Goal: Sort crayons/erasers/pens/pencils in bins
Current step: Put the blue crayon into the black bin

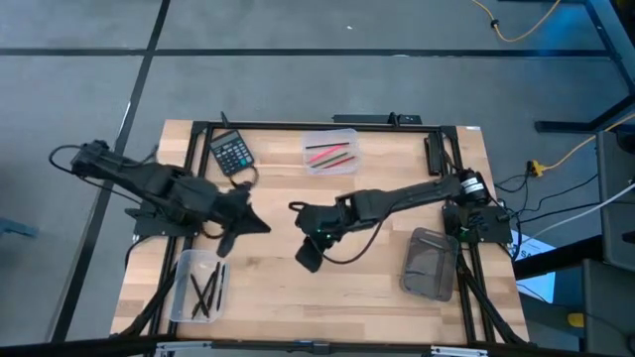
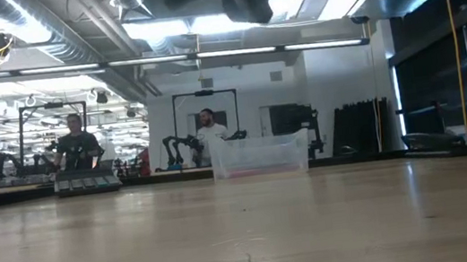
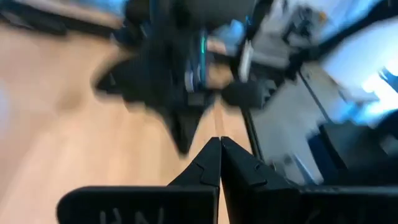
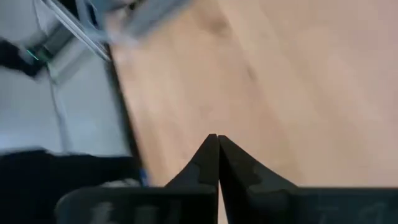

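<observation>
Three bins stand on the wooden table. A clear bin (image 1: 330, 154) at the far middle holds red, pink and green sticks. Another clear bin (image 1: 201, 286) at the near left holds black sticks (image 1: 206, 290). A smoky grey bin (image 1: 432, 263) sits at the right. My left gripper (image 1: 264, 226) hangs shut and empty above the table's left middle, its closed fingers (image 3: 219, 149) pointing toward the right arm. My right gripper (image 1: 306, 262) is shut and empty over bare wood at the table's middle, its fingers (image 4: 217, 146) slanting down.
A black calculator (image 1: 231, 152) lies at the far left, beside the far clear bin (image 2: 259, 155). A black frame (image 1: 298, 125) runs round the table's edges. Bare wood (image 1: 337, 297) stretches across the near middle. People stand in the room beyond the table.
</observation>
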Robot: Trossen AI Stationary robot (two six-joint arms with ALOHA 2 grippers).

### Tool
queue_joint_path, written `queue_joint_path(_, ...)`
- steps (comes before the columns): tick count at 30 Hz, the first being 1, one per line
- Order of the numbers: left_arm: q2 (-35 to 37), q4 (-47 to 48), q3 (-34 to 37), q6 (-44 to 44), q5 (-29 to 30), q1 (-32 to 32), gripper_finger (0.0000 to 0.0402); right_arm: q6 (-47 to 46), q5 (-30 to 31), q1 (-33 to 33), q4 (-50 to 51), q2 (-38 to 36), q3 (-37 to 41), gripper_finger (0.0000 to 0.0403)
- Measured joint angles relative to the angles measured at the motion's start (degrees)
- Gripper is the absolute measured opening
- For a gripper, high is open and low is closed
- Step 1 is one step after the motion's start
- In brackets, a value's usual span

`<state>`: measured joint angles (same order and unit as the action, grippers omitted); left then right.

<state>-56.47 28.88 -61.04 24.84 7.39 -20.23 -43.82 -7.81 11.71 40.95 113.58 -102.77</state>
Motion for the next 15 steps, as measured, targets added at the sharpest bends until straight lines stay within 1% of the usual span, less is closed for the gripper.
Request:
queue_joint_path(1,0.40,-0.39,-0.63,0.02,2.58,-0.83,0.0001,3.44,-0.74,-0.49,0.78,0.09,-0.01,0.0003)
queue_joint_path(2,0.72,-0.37,-0.94,0.17,5.03,-1.52,0.0001,7.07,-2.85,-0.92,1.49,0.18,-0.01,0.0003)
queue_joint_path(4,0.80,-0.15,-0.77,1.25,8.50,-2.76,0.0001,16.26,-9.03,-1.68,1.52,0.63,0.25,0.0003)
queue_joint_path(5,0.64,-0.17,-0.34,2.08,9.79,-3.40,0.0002,21.27,-11.00,-1.94,1.21,0.96,0.67,0.0003)
queue_joint_path(6,0.31,-0.10,0.34,3.21,11.05,-4.08,0.0004,25.56,-11.18,-2.12,1.47,1.31,1.24,0.0003)
queue_joint_path(8,-0.97,-0.33,1.58,5.78,14.68,-5.07,0.0008,32.06,-8.18,-2.44,0.68,2.10,2.50,0.0003)
queue_joint_path(11,-3.76,-1.13,3.31,9.90,24.40,-6.23,0.0011,37.61,-4.04,-4.56,-1.33,2.43,2.97,0.0003)
queue_joint_path(13,-5.37,-3.06,3.84,11.20,28.81,-6.71,0.0010,40.59,-5.62,-6.33,-1.09,2.36,2.94,0.0003)
queue_joint_path(15,-7.31,-5.46,3.89,11.89,31.40,-6.81,0.0006,46.57,-12.49,-8.03,2.52,2.30,2.94,0.0003)
